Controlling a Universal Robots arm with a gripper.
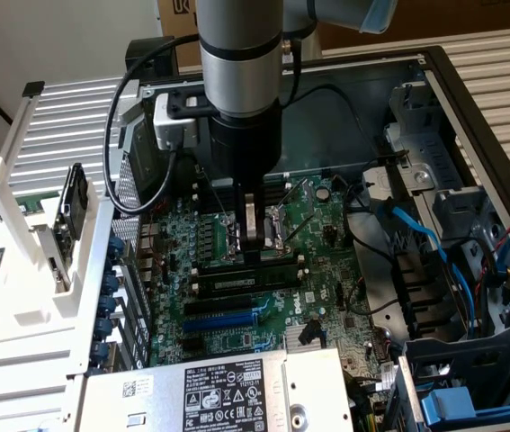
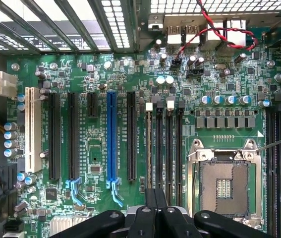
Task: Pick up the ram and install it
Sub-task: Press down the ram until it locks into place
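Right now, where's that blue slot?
In the exterior view, the blue expansion slot lies on the motherboard between black slots, nearer the camera than the gripper.

glossy green motherboard (image 2: 105, 74), ribbed metal case (image 1: 497, 81).

green motherboard (image 2: 105, 79) with blue slot (image 2: 112, 144), black slots, open cpu socket (image 2: 225, 186)

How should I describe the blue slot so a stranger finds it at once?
Look inside the open computer case at the green board. Among its long parallel slots lies the blue slot. Its neighbours are black and one is white; it alone is blue.
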